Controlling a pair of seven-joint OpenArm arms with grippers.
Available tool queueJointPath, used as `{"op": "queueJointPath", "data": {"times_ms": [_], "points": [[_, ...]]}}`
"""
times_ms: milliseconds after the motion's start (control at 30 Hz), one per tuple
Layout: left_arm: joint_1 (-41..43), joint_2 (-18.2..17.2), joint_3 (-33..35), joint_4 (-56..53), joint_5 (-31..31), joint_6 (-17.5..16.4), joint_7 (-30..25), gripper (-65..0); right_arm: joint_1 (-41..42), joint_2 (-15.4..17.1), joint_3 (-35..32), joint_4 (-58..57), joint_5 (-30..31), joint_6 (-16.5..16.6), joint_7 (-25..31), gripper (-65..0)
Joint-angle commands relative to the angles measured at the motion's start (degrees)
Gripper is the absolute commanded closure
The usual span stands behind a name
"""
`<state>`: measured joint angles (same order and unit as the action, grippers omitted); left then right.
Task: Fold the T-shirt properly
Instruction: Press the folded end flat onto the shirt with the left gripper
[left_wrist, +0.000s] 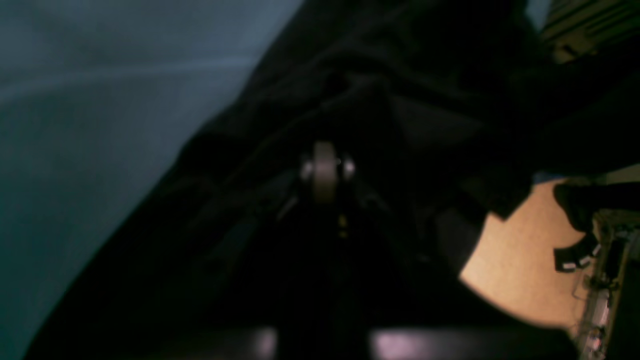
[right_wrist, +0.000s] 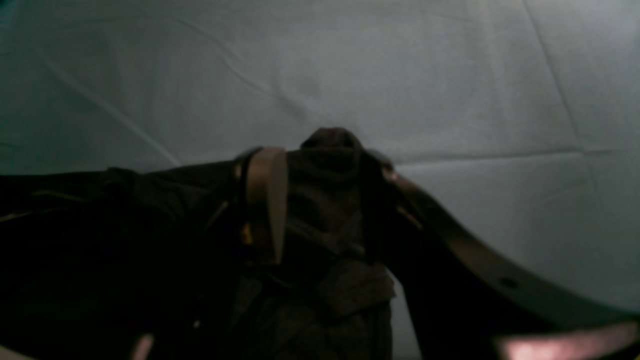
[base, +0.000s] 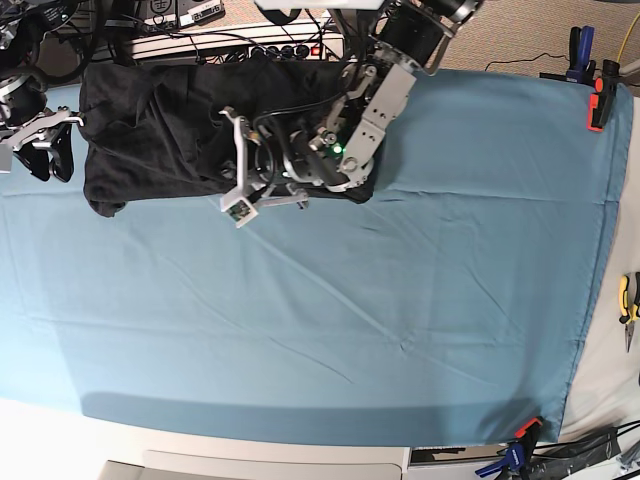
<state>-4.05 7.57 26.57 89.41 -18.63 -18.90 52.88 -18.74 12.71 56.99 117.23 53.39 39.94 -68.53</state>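
I see the T-shirt (base: 170, 130) bunched in a dark heap at the far left part of the teal sheet (base: 400, 300) in the base view, its far edge near the cables beyond the table. My left gripper (left_wrist: 326, 170) moves well above the shirt's near edge — its fingers are pressed together, and the blurred wrist view shows dark cloth all around them, though I cannot tell whether any is caught. My right gripper (right_wrist: 320, 165) is at the shirt's left end; its fingers (right_wrist: 267, 200) stand apart with nothing held between them — bare sheet lies beyond.
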Motion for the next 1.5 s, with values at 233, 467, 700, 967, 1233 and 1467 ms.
{"op": "queueJointPath", "data": {"times_ms": [233,467,700,967,1233,1467], "points": [[-3.80,1.43,-0.07,1.07,1.51,-0.13,-3.48,0.0,0.02,1.11,0.33,0.83,1.03,0.06,2.16,-24.5],[-7.23,1.43,-0.11,1.07,2.38,-0.11,0.96,0.0,0.00,1.11,0.33,0.83,1.01,0.06,2.14,-24.4],[-7.98,0.63,-0.24,1.09,-4.83,0.02,9.42,0.0,0.00,1.11,0.33,0.83,1.01,0.06,2.14,-24.4],[-7.21,-0.33,-0.22,1.25,-5.42,0.00,11.67,0.0,0.00,1.11,0.33,0.83,1.03,0.06,2.14,-24.4],[-3.82,-2.49,-0.22,1.25,-5.73,-0.17,12.61,0.0,0.02,1.11,0.33,0.83,1.03,0.06,2.38,-24.5],[-1.62,-2.29,-0.07,1.22,-8.28,-0.63,8.50,0.0,0.02,1.11,0.33,0.83,1.03,0.06,2.67,-24.5]]}}
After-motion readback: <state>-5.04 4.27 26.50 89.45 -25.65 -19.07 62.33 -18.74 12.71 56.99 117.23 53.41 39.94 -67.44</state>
